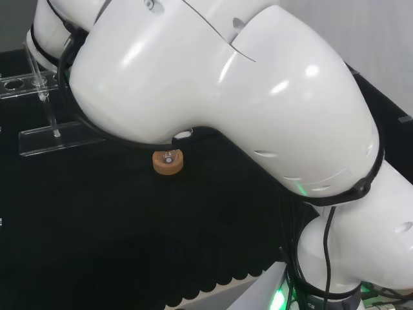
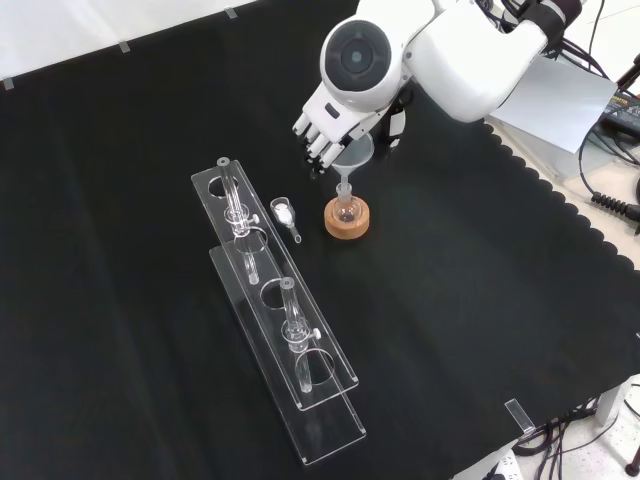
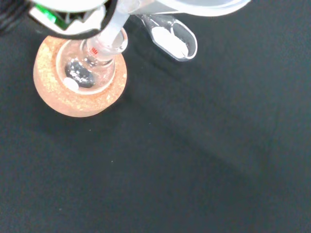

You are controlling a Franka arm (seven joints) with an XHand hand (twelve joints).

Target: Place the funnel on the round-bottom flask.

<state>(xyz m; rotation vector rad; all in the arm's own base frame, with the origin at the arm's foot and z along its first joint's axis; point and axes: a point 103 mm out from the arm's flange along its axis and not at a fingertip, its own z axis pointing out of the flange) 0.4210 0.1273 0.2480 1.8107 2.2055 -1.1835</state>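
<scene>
One hand (image 2: 325,128) at upper centre of the front view, fingers curled around a translucent funnel (image 2: 354,155), its stem entering the flask (image 2: 346,209) on a cork stand (image 2: 347,221). Funnel looks light, slippery, fragile; best held by its rim

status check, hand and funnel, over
Black and white hand curled round translucent plastic funnel. Funnel stem in neck of round-bottom flask on cork ring stand. Small glass scoop beside, clear.

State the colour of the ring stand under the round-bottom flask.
Light brown, speckled cork; the wrist view shows it best.
</scene>
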